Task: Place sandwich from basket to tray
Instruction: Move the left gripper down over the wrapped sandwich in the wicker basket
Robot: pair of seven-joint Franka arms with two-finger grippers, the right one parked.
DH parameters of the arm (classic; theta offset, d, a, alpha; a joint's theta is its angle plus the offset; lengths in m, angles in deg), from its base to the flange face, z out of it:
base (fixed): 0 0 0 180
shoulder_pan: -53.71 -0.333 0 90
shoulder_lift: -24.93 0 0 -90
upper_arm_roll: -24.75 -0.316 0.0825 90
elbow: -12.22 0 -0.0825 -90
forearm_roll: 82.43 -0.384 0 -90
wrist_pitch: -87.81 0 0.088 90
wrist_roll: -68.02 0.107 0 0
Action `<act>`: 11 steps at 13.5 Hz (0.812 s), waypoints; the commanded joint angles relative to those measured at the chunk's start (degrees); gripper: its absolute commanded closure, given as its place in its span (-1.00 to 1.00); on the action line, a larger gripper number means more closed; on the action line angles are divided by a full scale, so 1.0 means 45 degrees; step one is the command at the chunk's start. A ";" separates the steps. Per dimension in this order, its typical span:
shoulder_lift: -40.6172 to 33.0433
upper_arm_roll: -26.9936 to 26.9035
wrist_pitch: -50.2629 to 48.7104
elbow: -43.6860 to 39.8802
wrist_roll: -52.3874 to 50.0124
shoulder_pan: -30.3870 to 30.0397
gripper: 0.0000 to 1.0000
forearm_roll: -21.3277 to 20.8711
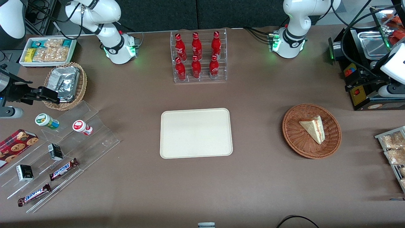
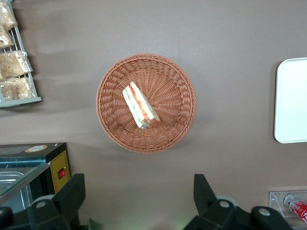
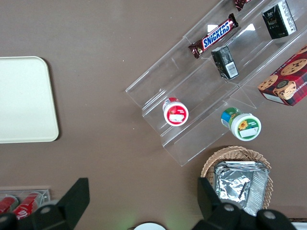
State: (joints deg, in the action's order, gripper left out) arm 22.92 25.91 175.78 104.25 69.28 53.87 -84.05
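The sandwich [image 1: 313, 128], a pale bread wedge with red and green filling, lies in the reddish-brown wicker basket [image 1: 292, 136] toward the working arm's end of the table. The cream-white tray [image 1: 196, 133] lies flat at the table's middle and holds nothing. In the left wrist view my gripper [image 2: 140, 191] hangs high above the bare table beside the basket [image 2: 177, 86], open, with nothing between its black fingers [image 2: 204, 189]. The sandwich [image 2: 140, 106] shows whole, and so does one edge of the tray [image 2: 292, 100].
A clear rack of red bottles [image 1: 199, 57] stands farther from the front camera than the tray. A black machine [image 1: 364, 79] and a wire rack of snack packets [image 1: 394, 148] flank the basket. Toward the parked arm's end are an acrylic stepped display [image 1: 63, 152] and a tan basket [image 1: 65, 84].
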 commanded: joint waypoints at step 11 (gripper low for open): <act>0.1751 -0.0393 0.3374 0.3354 -0.5156 -0.0799 -1.00 0.0029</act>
State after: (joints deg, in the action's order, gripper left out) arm 29.84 23.87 186.26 114.90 51.37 50.41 -84.17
